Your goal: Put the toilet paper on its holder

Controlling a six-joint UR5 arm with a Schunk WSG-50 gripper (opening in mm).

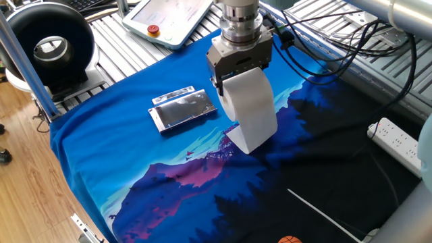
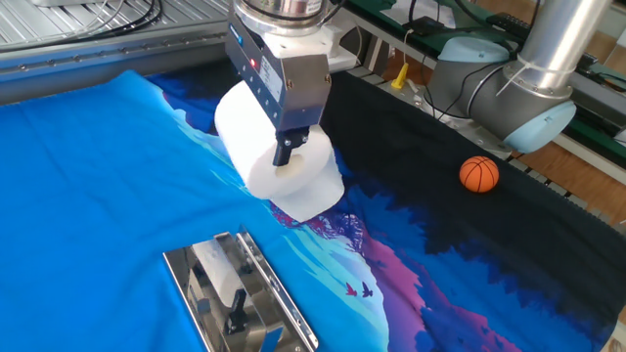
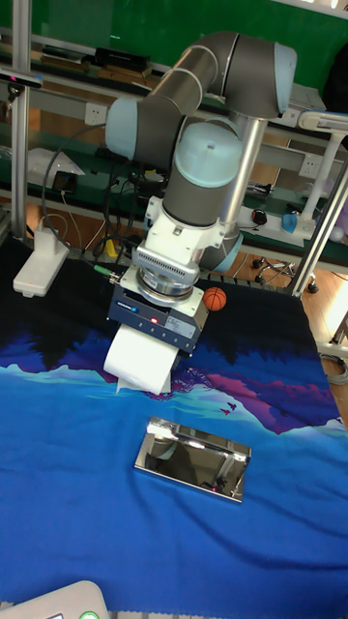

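Observation:
The toilet paper (image 1: 251, 111) (image 2: 256, 147) (image 3: 140, 360) is a fat white roll held in the air above the blue cloth, its loose sheet trailing down to the cloth. My gripper (image 1: 241, 74) (image 2: 284, 152) (image 3: 155, 334) is shut on the toilet paper, with one finger (image 2: 285, 150) pushed into the hollow centre. The holder (image 1: 183, 109) (image 2: 238, 293) (image 3: 192, 456) is a flat chrome rectangle lying on the cloth, apart from the roll. In one fixed view it lies left of the roll; in the tall fixed view it lies nearer the camera.
A white pendant (image 1: 169, 18) with a red button lies at the table's back. A small orange ball (image 2: 479, 174) (image 3: 214, 299) rests on the dark part of the cloth. A power strip (image 1: 396, 142) sits off to the right, and a black round device (image 1: 50, 46) to the left.

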